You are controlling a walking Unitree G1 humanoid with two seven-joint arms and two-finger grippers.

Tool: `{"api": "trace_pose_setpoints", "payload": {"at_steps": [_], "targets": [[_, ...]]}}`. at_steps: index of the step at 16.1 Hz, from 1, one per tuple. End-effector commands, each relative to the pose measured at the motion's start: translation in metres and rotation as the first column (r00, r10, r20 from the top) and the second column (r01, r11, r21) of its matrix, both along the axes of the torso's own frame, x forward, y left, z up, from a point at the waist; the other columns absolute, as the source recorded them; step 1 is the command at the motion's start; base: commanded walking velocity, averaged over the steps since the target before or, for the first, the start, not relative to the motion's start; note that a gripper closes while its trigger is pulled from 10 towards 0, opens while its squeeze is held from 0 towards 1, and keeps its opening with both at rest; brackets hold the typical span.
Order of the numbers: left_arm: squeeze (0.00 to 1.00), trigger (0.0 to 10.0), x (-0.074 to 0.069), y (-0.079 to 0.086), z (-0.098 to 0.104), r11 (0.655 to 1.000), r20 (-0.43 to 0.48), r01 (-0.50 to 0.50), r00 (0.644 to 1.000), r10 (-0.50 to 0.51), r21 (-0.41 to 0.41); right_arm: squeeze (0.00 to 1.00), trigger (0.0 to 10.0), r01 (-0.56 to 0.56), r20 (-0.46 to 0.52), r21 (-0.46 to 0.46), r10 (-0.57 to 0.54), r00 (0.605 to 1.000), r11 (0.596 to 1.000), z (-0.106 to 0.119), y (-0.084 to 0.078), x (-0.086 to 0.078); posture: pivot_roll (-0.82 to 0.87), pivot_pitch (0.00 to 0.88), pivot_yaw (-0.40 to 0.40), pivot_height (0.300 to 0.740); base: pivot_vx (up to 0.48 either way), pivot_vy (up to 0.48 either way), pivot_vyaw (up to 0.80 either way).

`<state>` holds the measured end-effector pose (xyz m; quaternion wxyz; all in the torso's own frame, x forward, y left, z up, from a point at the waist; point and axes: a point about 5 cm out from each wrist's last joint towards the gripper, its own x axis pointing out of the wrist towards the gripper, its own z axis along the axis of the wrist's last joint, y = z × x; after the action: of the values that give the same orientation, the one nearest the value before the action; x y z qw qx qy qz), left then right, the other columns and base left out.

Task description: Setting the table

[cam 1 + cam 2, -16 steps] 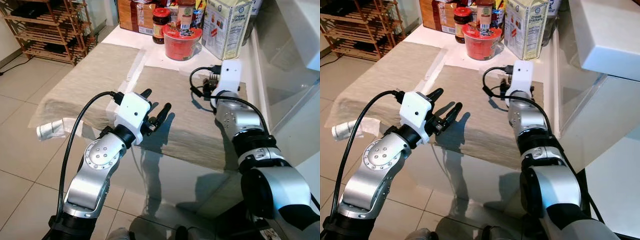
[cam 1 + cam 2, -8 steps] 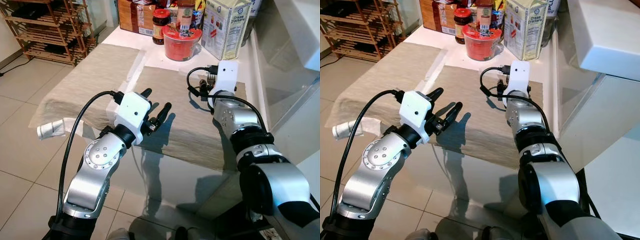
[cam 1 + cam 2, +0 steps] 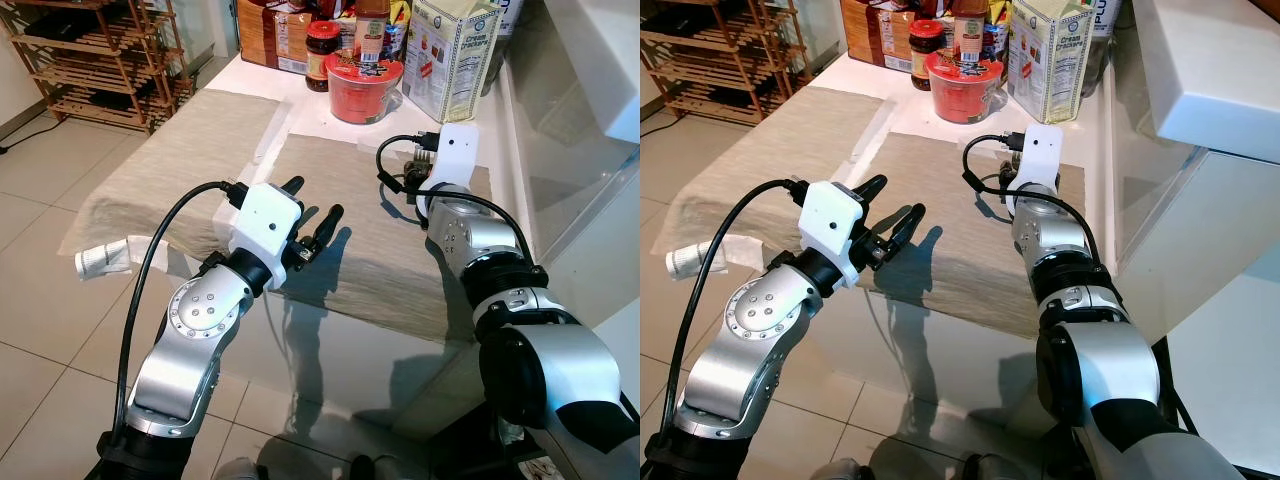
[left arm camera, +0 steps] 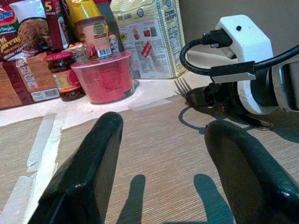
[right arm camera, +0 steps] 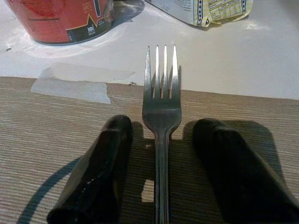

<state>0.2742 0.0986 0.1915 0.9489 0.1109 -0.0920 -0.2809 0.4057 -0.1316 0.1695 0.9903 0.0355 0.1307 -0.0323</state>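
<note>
Right tool (image 5: 161,172) sits low on the beige placemat (image 3: 350,230) at its far edge, fingers parted, with the fork (image 5: 161,100) lying flat between them; neither finger (image 5: 100,170) touches the handle. Fork tines point away from the robot and reach just over the placemat's far edge onto the white tabletop (image 5: 289,56). A strip of clear tape (image 5: 74,86) holds that edge down, just beside the fork. Beyond the fork stands a red noodle cup (image 3: 364,84), and near it on the wall side a cream cracker box (image 3: 452,55). Further back from the fork are a dark jar with a red lid (image 3: 322,52), a bottle (image 3: 371,25) and packets of food (image 3: 270,30).

Left tool (image 3: 311,222) hovers over the near part of the same placemat, well apart from the fork, its two black fingers (image 4: 88,168) spread and holding nothing. A second beige placemat (image 3: 170,165) lies on the far side of the left tool from the fork. A wooden rack (image 3: 95,55) stands on the tiled floor (image 3: 40,330) past that.
</note>
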Motion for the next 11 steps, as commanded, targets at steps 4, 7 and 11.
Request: {"api": "trace_pose_setpoints", "payload": {"at_steps": [4, 7, 11], "targets": [[0.0, 10.0, -0.001, -0.003, 0.005, 1.0, 0.012, 0.009, 1.0, -0.009, 0.004, 0.0, 0.0, -0.018, -0.112, 0.031, 0.021, 0.993, 0.999, -0.029, 0.005, -0.009, 0.11, 0.072, -0.014, 0.74, 0.0, 0.0, 0.0], [0.0, 10.0, 0.0, -0.002, 0.005, 1.0, 0.009, 0.009, 1.0, -0.009, 0.004, 0.0, 0.0, -0.022, -0.109, 0.036, 0.026, 0.994, 0.999, -0.032, 0.007, -0.01, 0.11, 0.073, -0.009, 0.74, 0.0, 0.0, 0.0], [0.0, 10.0, 0.001, -0.004, 0.006, 1.0, 0.008, 0.011, 1.0, -0.011, 0.001, 0.0, 0.0, -0.043, 0.081, -0.104, 0.052, 0.995, 0.994, -0.011, 0.011, -0.007, 0.1, 0.081, -0.002, 0.74, 0.0, 0.0, 0.0]]}}
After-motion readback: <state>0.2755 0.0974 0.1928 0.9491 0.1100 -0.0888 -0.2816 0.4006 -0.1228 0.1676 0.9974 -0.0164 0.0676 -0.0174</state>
